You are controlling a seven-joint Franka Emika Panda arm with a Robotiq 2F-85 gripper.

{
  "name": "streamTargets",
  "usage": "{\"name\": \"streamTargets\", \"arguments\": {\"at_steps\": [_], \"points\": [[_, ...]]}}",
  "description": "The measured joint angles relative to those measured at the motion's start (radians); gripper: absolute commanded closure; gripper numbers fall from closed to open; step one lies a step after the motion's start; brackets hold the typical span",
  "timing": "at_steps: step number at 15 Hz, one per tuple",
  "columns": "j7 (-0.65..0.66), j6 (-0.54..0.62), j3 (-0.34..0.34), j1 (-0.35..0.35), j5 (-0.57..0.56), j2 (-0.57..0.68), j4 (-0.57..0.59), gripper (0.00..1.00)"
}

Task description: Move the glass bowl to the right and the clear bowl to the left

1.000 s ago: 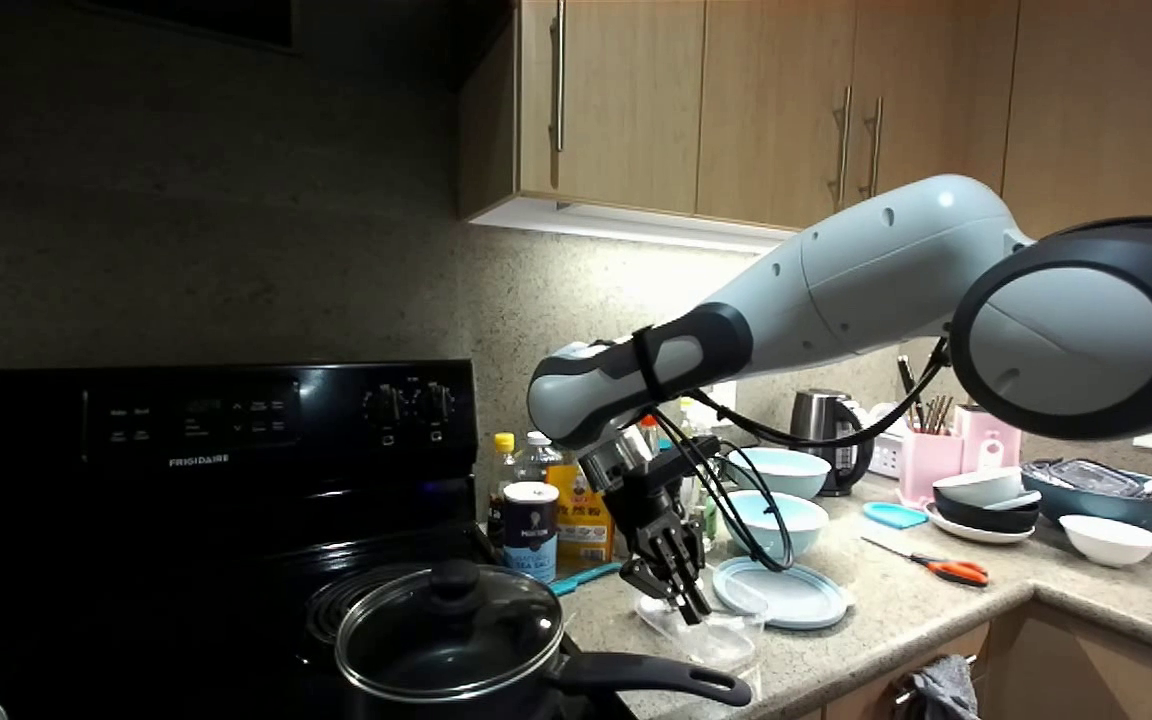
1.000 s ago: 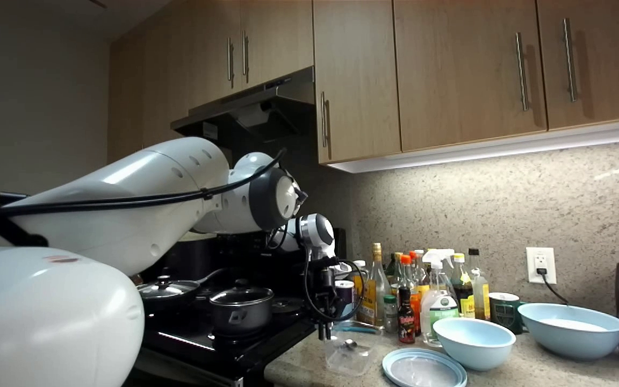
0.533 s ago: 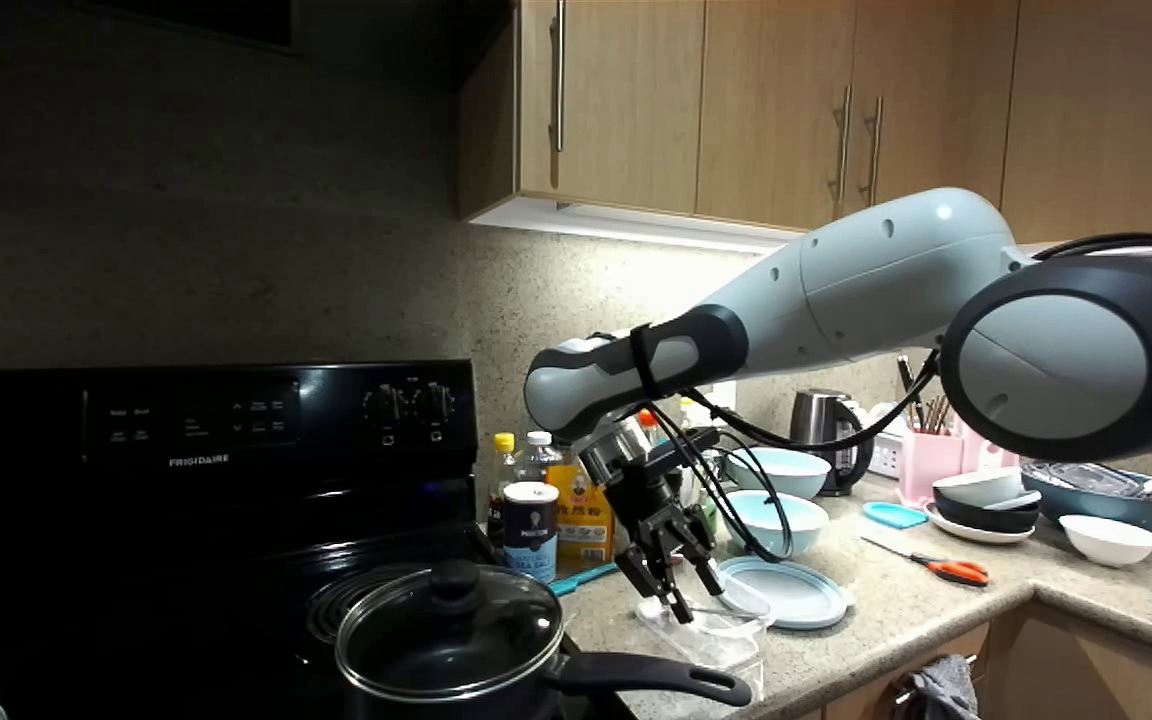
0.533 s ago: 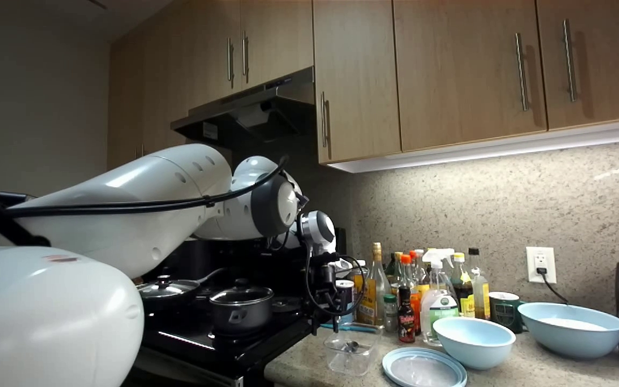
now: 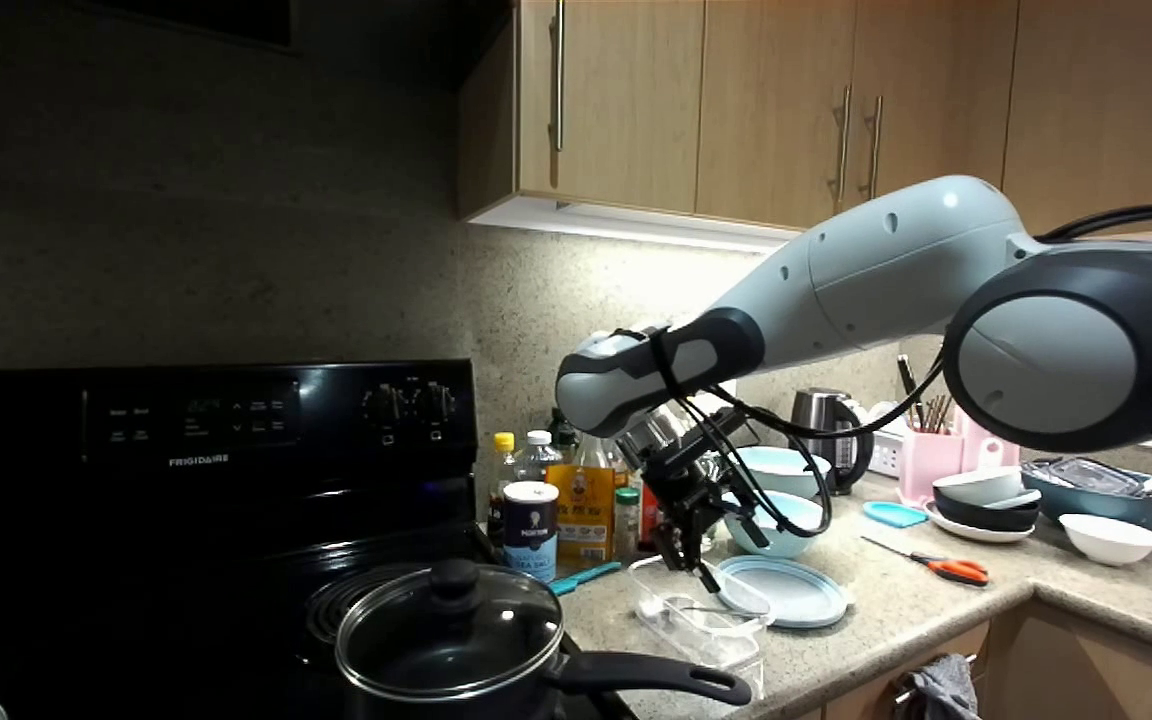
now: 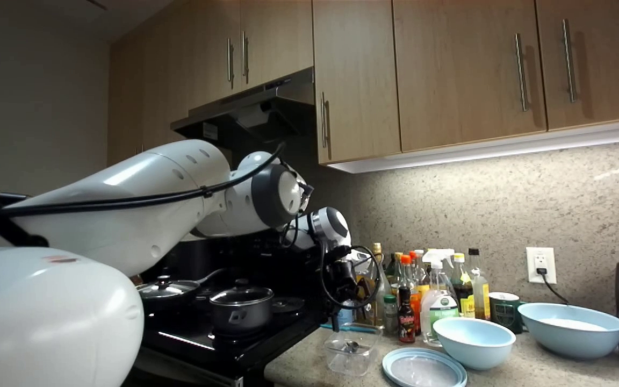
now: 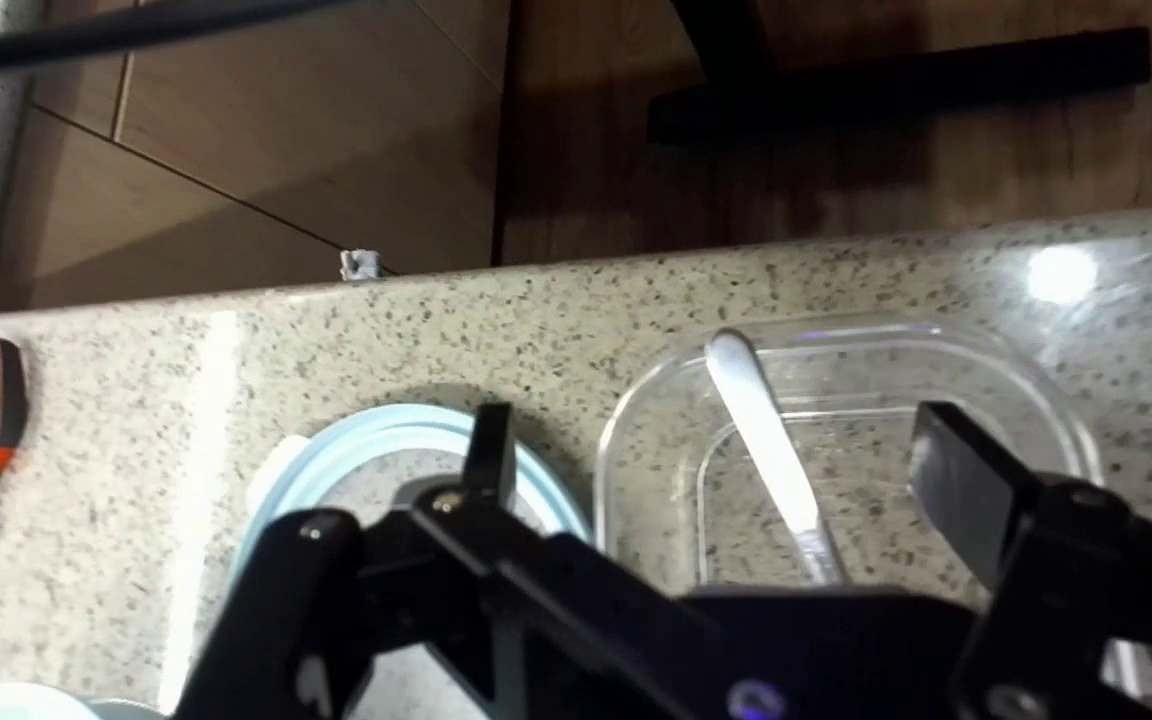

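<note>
The clear bowl, a colourless rectangular container with rounded corners (image 6: 342, 360), stands on the counter; in the wrist view its wall (image 7: 608, 480) runs beneath my fingers. A metal utensil (image 7: 766, 430) lies in it, handle over the rim. My gripper (image 5: 733, 560) hangs above the container, tilted. Its fingers (image 7: 976, 480) stand wide apart with nothing held; the utensil lies below the gap. The glass bowl looks to be the nearer round light-blue bowl (image 6: 473, 344), beyond the container; its material is unclear. A wider light-blue bowl (image 6: 571, 330) stands farther on.
Flat pale-blue plates (image 6: 425, 371) lie between container and bowl. Bottles (image 6: 406, 317) and a salt canister (image 5: 530, 540) line the back. A lidded saucepan (image 5: 451, 635) reaches its handle (image 5: 646, 677) toward the counter. Orange-handled scissors (image 5: 956, 571) lie farther along, near the front edge.
The jaws were close together a second ago and have spread wide. My gripper has risen and shifted toward the bottles. The utensil's handle now shows on the container; bowls and plates are unmoved.
</note>
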Motion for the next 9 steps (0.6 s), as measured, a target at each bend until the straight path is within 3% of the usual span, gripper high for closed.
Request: {"name": "streamTargets", "arguments": {"at_steps": [4, 9], "points": [[0.129, 0.096, -0.033, -0.037, 0.02, -0.065, -0.107, 0.0], [0.144, 0.11, -0.024, -0.046, 0.013, -0.081, -0.135, 0.0]]}}
